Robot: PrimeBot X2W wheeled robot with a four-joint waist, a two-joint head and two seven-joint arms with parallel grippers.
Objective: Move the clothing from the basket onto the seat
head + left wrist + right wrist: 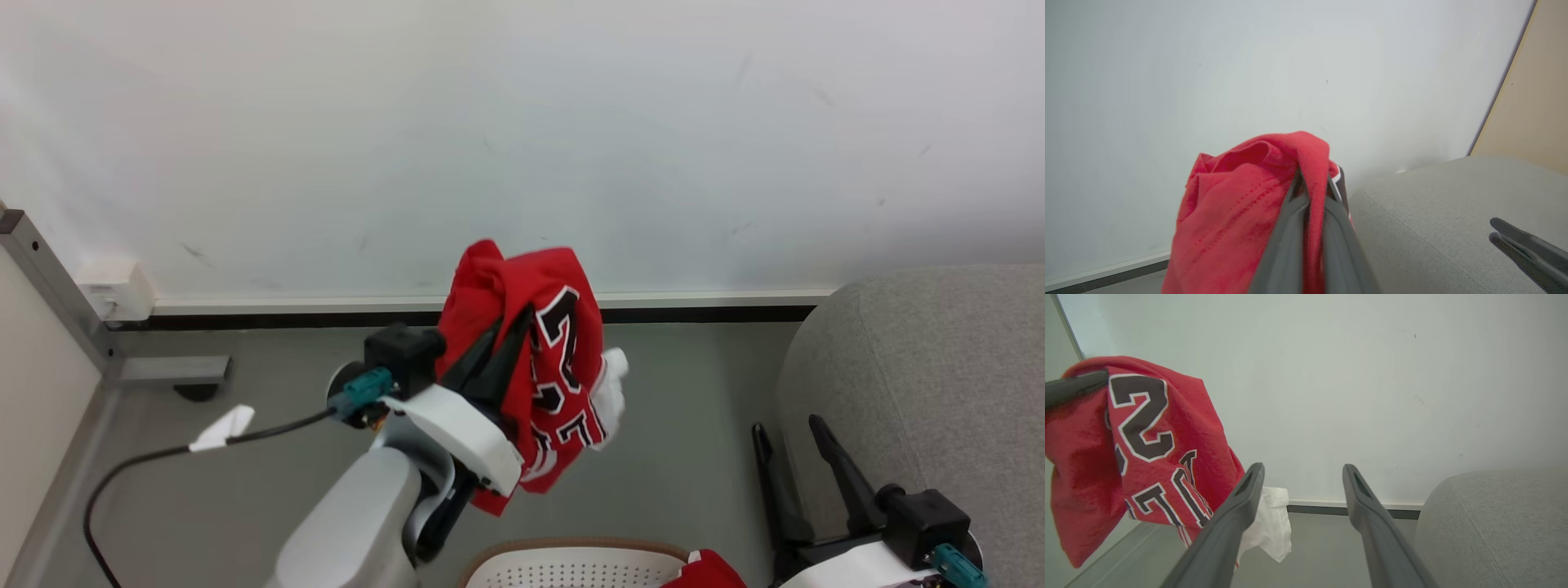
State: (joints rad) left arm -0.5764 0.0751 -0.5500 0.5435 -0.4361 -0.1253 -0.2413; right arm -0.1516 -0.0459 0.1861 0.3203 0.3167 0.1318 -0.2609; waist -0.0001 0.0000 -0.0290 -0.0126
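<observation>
The left gripper (514, 317) is clamped on a fold of the red jersey (563, 343) and holds it up in the air. The cloth hangs bunched around the fingers, with the number facing right and a piece of white cloth (614, 392) dangling. The jersey is clear of the basket (563, 572), which sits near, and hangs over the floor (694, 425) to the left of the seat (922, 367). It does not touch the seat.

The right gripper (788, 425) rests low by the seat's left edge, its fingers spread wide and holding nothing.

I'd put the task at an early stage. One garment is lifted but not delivered. Another red piece (706, 572) lies at the basket's right rim, and no clothing lies on the stretch of seat I can see. The carry rightward and the release are yet to come.
</observation>
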